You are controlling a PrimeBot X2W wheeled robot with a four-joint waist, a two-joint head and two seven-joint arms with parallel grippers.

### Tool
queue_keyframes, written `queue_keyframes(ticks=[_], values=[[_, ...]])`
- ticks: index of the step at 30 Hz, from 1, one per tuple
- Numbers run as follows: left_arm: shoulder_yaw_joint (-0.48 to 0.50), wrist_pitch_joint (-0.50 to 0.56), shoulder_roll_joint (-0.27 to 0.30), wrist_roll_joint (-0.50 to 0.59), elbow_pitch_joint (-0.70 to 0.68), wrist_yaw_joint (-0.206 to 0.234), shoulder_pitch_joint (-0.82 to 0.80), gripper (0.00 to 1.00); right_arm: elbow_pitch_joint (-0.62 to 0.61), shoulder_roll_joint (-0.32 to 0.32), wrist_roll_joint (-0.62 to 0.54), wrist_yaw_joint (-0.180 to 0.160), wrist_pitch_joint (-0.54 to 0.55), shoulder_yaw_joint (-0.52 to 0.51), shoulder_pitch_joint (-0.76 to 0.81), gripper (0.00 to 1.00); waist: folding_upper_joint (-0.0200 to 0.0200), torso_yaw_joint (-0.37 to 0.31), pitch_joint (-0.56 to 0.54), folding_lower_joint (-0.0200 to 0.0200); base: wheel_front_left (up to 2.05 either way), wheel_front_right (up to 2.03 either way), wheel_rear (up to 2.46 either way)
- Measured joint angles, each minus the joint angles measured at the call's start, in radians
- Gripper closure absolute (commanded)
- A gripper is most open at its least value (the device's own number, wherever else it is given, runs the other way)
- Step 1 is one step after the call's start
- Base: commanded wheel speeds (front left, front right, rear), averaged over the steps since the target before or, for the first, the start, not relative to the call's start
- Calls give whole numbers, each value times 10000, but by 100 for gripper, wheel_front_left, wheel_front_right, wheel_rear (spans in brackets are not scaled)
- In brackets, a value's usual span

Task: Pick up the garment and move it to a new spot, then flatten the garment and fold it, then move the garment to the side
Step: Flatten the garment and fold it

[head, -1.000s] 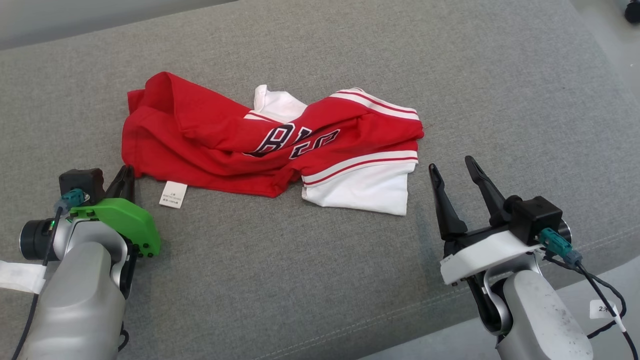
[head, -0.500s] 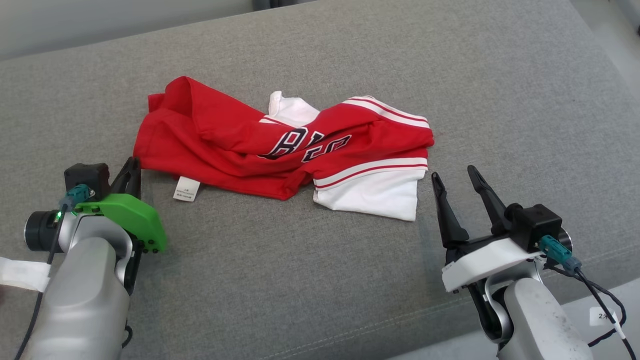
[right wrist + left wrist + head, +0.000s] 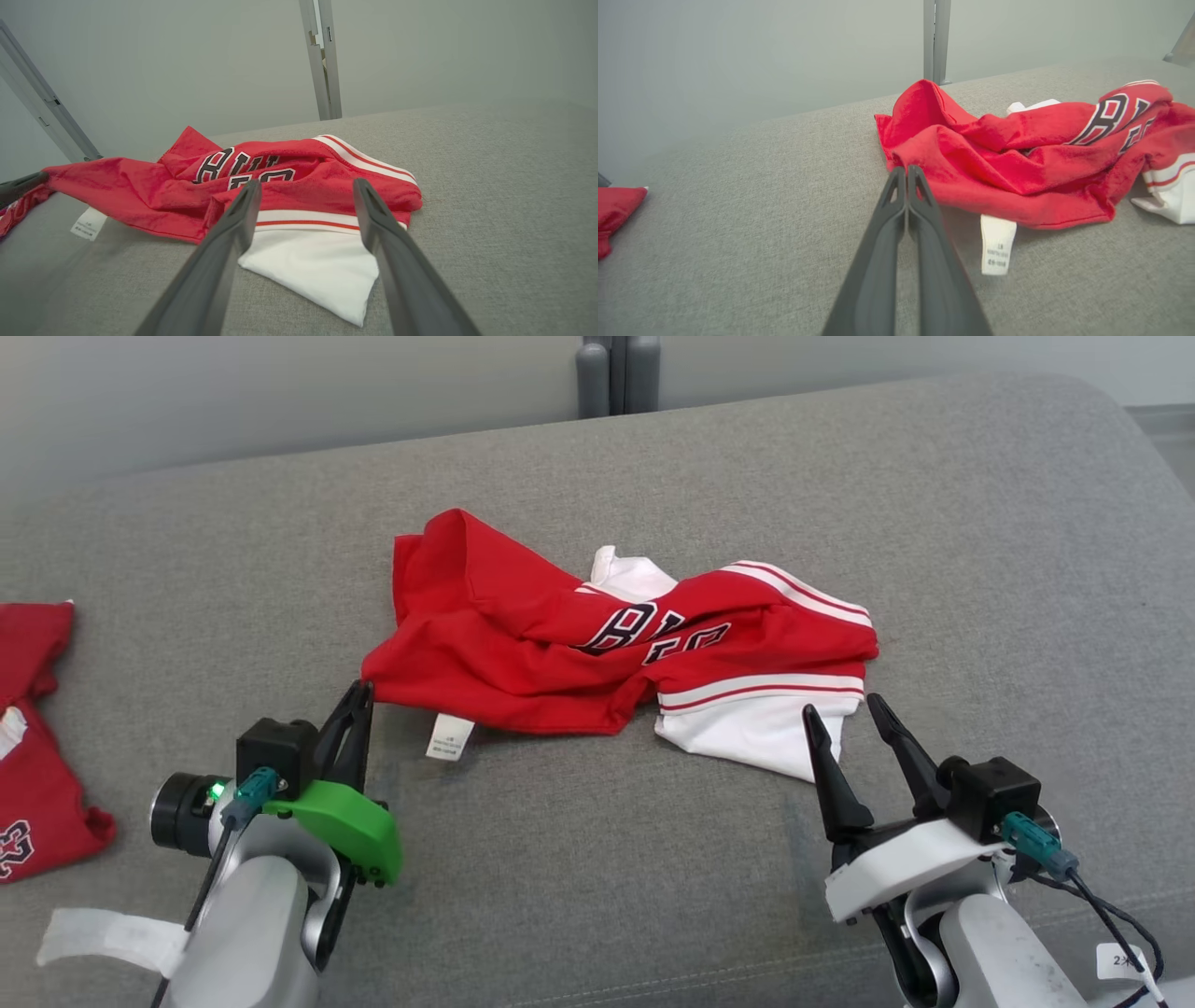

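Observation:
The garment (image 3: 560,644), a red and white jersey with black lettering, lies crumpled on the grey cushion (image 3: 980,569). A white label (image 3: 448,739) sticks out of its near edge. My left gripper (image 3: 359,691) is shut, its tips against the garment's near-left red corner (image 3: 994,172). The left wrist view shows its fingers (image 3: 902,169) pressed together with no cloth visible between them. My right gripper (image 3: 840,709) stands open just in front of the white sleeve. In the right wrist view the right gripper (image 3: 307,183) frames the striped hem of the garment (image 3: 140,186) without touching it.
A second red garment (image 3: 37,784) lies at the cushion's far left, also in the left wrist view (image 3: 614,210). A grey post (image 3: 611,373) stands behind the cushion against a pale wall. The cushion's front seam runs just below both wrists.
The head camera has turned left and tilted up, bringing the second red garment and the post into view. The left gripper stays shut at the garment's corner; the right stays open.

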Motion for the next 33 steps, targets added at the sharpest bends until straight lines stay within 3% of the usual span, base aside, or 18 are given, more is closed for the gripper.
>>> queue_keyframes(ticks=[16,23,33], values=[[-414,2568,721,-167,-5956,890,3589,100,-17,0,58,0,0,-69,232,0,0,669,-243,0,0,0,0],[-372,2591,784,-431,-5363,840,3709,100,63,-2,84,0,0,27,85,0,0,532,-176,0,0,0,0],[-109,1340,560,-548,-2234,506,1562,100,224,-4,19,0,0,140,-186,0,0,-1,-53,0,0,0,0]])
